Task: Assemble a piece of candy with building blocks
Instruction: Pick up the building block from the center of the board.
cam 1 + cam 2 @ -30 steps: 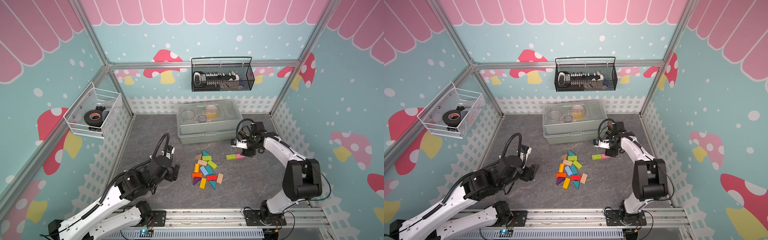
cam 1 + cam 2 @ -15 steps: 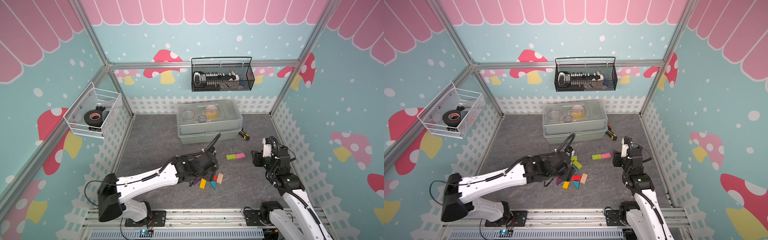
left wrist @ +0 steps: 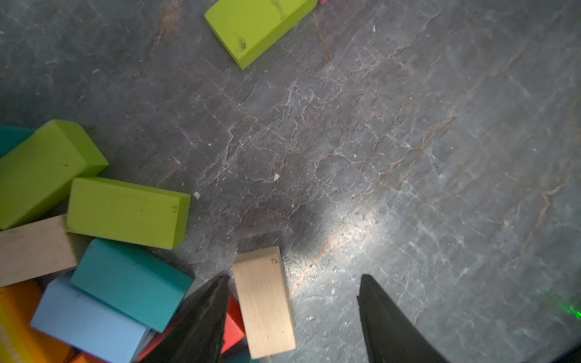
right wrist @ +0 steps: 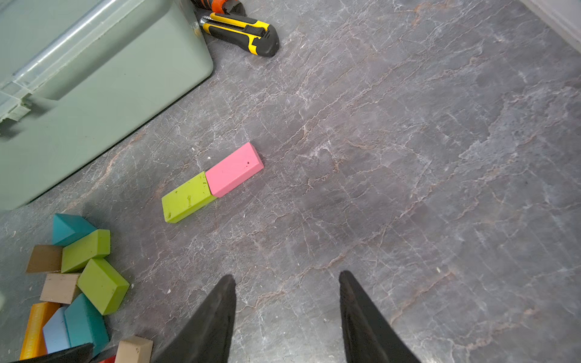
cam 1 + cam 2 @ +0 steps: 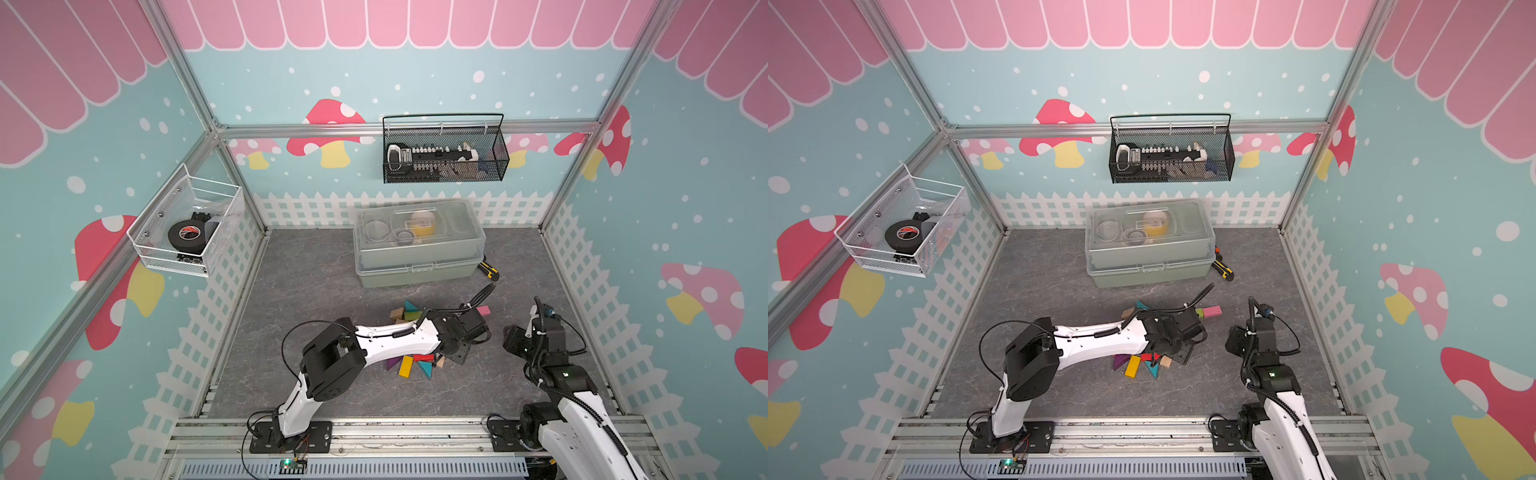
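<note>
The building blocks lie in a loose pile on the grey floor, with the left arm stretched over it. My left gripper hangs open at the pile's right edge. A tan block lies flat between its fingers, close to one finger and apart from the other. Green blocks, a teal one and a light blue one lie beside it. A green block and a pink block lie end to end, apart from the pile. My right gripper is open and empty, off to their right.
A grey-green lidded box stands behind the blocks, with a yellow-black utility knife at its right corner. A black wire basket hangs on the back wall and a white basket with tape on the left wall.
The left arm has swung from the left side across the pile to its right edge. The right arm has drawn back from the green and pink pair toward the front right.
</note>
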Controlling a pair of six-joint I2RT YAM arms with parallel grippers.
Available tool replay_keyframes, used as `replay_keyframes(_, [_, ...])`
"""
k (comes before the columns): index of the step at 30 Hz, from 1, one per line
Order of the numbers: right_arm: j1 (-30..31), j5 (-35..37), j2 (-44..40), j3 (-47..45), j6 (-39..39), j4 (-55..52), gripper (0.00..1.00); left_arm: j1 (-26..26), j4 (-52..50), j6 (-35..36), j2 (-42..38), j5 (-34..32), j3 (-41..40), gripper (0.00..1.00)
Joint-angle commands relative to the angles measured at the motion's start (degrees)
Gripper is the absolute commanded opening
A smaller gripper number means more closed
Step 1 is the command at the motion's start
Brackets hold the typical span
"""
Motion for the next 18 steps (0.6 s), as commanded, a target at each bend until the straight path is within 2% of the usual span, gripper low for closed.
replay_keyframes(1, [-0.04,0.16,-1.04,-1.82,1.72,1.82,0.52,0.19,-2.33,-2.72,1.32,-2.02,1.26,0.64])
replay_keyframes(11, [-0.02,-0.06,0.67,-2.57,1.28,3.69,0.49,-0.03,-2.33,-5.60,2.15,-3.83,-2.30,0.64])
replay_keyframes(18, [0.01,-1.37,-0.50,-3.35,1.02,4.37,0.45,-0.46,-1.97,-5.15,3.07,-3.11,-2.23,0.58])
